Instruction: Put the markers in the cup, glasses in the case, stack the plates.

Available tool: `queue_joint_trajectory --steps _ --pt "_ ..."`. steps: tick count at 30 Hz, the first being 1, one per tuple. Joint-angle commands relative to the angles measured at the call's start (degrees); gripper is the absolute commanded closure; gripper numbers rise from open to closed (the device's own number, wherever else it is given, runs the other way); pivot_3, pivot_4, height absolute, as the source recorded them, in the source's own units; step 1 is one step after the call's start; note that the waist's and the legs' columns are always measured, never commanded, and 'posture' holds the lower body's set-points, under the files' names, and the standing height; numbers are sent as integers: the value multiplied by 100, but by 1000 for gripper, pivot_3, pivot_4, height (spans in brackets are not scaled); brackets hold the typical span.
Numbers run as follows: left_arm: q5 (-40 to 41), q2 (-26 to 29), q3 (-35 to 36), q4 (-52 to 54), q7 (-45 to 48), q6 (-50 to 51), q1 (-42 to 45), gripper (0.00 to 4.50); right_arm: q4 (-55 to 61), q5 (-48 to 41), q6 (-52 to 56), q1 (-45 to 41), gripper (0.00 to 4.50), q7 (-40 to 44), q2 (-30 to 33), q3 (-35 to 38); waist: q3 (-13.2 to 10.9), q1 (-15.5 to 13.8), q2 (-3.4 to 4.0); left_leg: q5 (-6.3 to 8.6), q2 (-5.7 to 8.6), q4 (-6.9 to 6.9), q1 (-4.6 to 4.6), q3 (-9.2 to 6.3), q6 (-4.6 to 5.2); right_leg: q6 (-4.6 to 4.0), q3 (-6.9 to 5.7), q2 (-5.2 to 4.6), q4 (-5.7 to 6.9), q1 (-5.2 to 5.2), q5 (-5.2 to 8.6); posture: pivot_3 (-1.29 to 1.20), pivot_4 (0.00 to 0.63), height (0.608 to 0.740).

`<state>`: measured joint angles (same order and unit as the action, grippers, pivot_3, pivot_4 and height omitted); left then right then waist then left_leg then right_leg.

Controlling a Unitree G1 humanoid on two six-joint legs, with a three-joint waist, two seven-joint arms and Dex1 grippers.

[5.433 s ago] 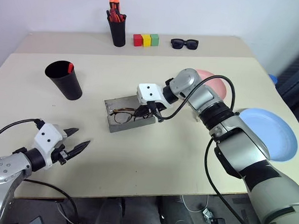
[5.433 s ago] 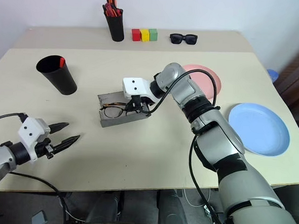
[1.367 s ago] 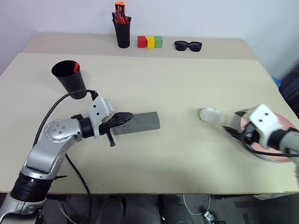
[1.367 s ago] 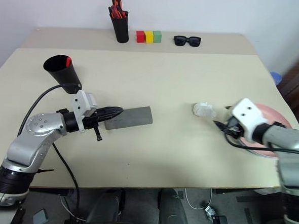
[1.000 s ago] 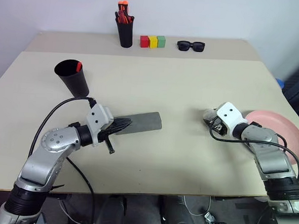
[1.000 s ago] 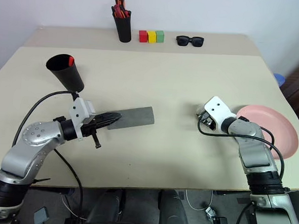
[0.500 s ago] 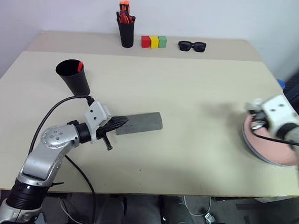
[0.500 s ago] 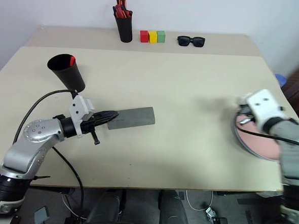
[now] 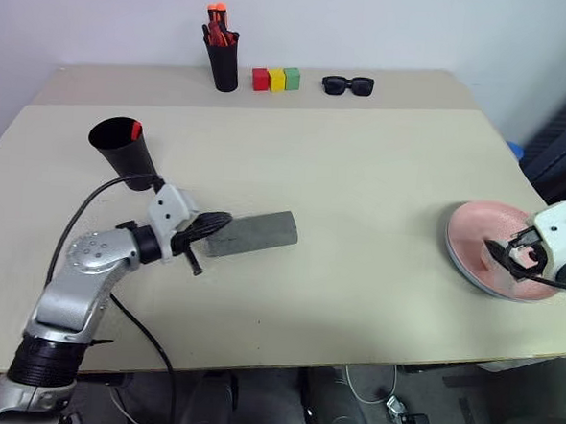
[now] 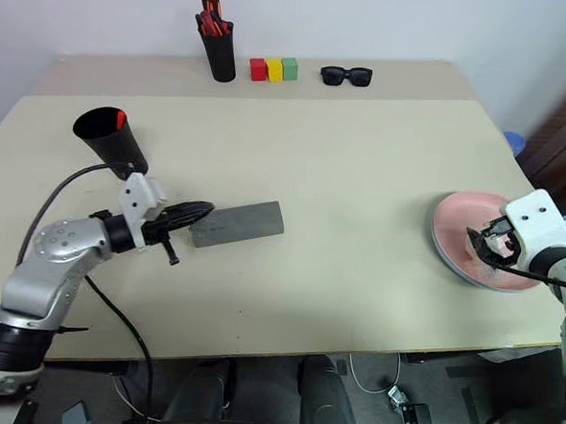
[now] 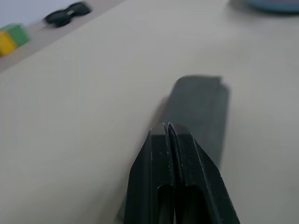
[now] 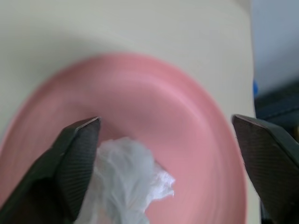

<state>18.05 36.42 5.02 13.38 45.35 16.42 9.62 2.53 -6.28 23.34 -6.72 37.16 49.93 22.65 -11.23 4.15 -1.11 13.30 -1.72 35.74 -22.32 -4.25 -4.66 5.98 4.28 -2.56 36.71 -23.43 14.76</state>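
Holding closed tips above the case's (image 9: 251, 233) near end, left gripper (image 9: 215, 229) lines up with its long axis. Right gripper (image 10: 485, 245), spread, hovers over pink plate (image 10: 455, 230).

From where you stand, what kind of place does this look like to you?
Probably a lab or office test bench: a plain beige table against a bare wall, with a pen pot, three coloured blocks and sunglasses lined along its far edge.

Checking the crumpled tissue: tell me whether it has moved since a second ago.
Yes. The crumpled tissue was in my right gripper over the pink plate; now it sits on that plate.
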Motion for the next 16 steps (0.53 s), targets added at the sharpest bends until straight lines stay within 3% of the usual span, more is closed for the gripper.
queue_joint_trajectory --steps 1,6,10,16 --pt "-7 231 963 108 -385 -57 -414 4500 241 -653 -121 -658 15 398 -230 -210 -2 23 -3 1 -3 -2 4 1 1 0 2 3 0 0 0 0 150 740" --pt "-267 435 1773 234 -800 -30 -1262 4500 202 -1036 43 -1271 15 917 -542 -900 -3 -51 -5 2 -5 -6 -2 -1 3 0 1 4 -2 -2 2 0 150 740" --pt "-390 235 2431 479 -1150 -160 -2088 4500 -137 -956 -94 -1656 15 1197 -905 -1647 -2 -102 -8 3 -2 -7 -9 2 3 0 0 -4 -21 0 1 0 150 740" --pt "-253 -45 2599 1239 -1391 71 -2523 4500 -924 -801 -480 -2291 15 1415 -1151 -2106 -3 -176 -7 3 -1 -7 -12 3 3 -2 -1 -6 -30 1 0 0 150 740"
